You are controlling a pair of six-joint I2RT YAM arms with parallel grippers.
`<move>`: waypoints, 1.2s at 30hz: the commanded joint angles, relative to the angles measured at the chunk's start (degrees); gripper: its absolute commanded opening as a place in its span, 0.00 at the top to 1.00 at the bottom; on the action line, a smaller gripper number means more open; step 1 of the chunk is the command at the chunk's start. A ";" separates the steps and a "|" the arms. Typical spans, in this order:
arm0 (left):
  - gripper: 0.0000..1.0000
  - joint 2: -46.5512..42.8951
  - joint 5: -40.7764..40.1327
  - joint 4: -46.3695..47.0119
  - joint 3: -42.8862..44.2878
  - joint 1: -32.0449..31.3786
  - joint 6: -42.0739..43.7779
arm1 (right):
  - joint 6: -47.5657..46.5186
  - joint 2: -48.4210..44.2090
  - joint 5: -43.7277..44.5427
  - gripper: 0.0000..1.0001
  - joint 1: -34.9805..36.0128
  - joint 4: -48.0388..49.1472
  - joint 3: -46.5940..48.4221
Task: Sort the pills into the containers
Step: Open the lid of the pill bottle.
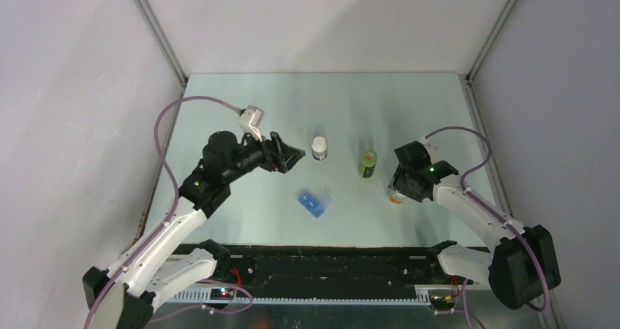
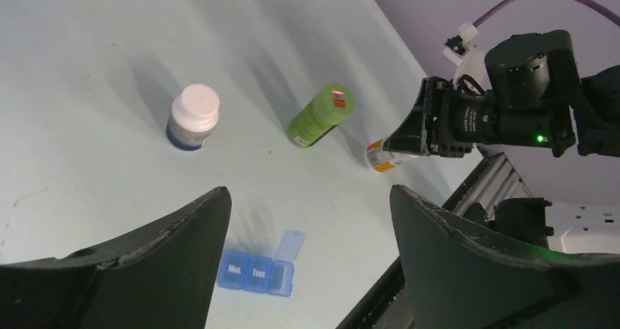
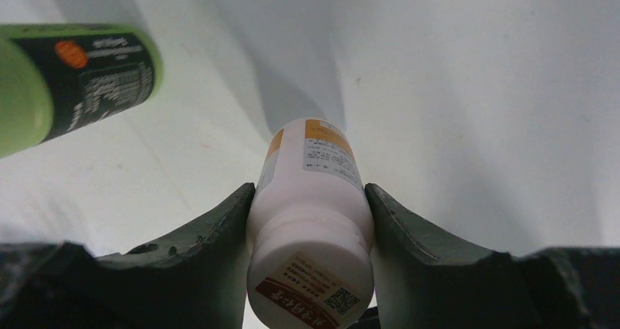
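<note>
The containers are the compartments of a small blue pill box [image 1: 314, 202] [image 2: 257, 273] lying mid-table; the lids marked Mon. and Tues. are down and the lid beside them stands up. No pills show in any view. My left gripper [image 1: 296, 156] [image 2: 308, 197] hangs open over the table, up and left of the box, with nothing between its fingers. My right gripper [image 1: 398, 190] [image 3: 308, 197] is shut on a white bottle with an orange label [image 1: 396, 196] [image 2: 382, 156] [image 3: 311, 219], one finger pressed on each side below the cap.
A green round bottle [image 1: 367, 164] [image 2: 319, 115] [image 3: 66, 80] stands just left of the right gripper. A white-capped bottle with a dark blue base [image 1: 319, 148] [image 2: 194, 117] stands behind the pill box. The black rail [image 1: 329, 259] runs along the table's near edge.
</note>
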 commanded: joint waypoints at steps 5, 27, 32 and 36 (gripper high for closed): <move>0.13 5.72 6.50 19.26 -1.33 -3.76 -0.81 | -0.64 -8.38 -16.41 0.58 1.16 -1.78 7.92; 0.14 21.02 16.90 17.60 2.67 -13.58 24.41 | 2.15 -3.38 -40.49 0.58 7.74 11.41 18.92; 0.16 23.19 23.18 16.56 3.36 -13.61 24.95 | 2.42 -3.24 -42.27 0.58 7.79 12.08 19.00; 0.18 24.68 25.46 19.65 2.89 -13.55 23.07 | 2.76 -2.75 -43.63 0.57 7.90 12.86 18.96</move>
